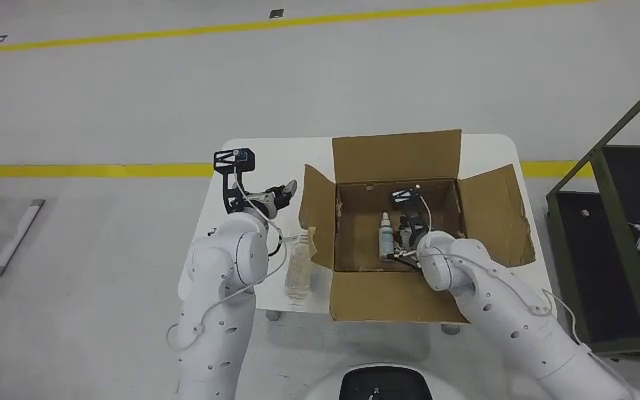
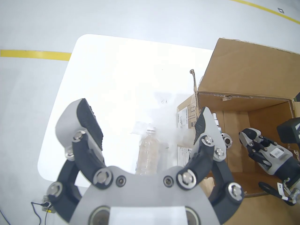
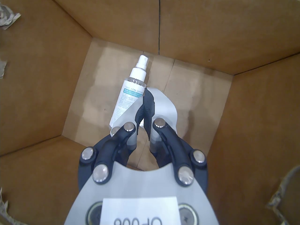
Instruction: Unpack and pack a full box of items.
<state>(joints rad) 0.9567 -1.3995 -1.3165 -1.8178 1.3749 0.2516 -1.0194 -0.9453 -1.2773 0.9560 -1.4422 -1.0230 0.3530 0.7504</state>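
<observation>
An open cardboard box (image 1: 395, 157) stands on the white table (image 1: 290, 152). On its floor lies a white spray bottle (image 3: 130, 94) (image 1: 385, 238) with a teal label. My right gripper (image 3: 146, 95) (image 1: 401, 246) is inside the box, shut with nothing between its fingers, its tips just beside the spray bottle's body. My left gripper (image 2: 145, 115) (image 1: 279, 196) hangs open above the table left of the box. Below it a clear plastic bottle (image 2: 147, 151) (image 1: 298, 265) lies on the table near the box's left flap. The right gripper (image 2: 255, 148) also shows inside the box (image 2: 246, 71).
The box's four flaps are spread outward; the left flap (image 1: 318, 215) reaches toward the clear bottle. A dark metal cart (image 1: 600, 250) stands to the right of the table. Bare table surface lies to the left and behind the left gripper.
</observation>
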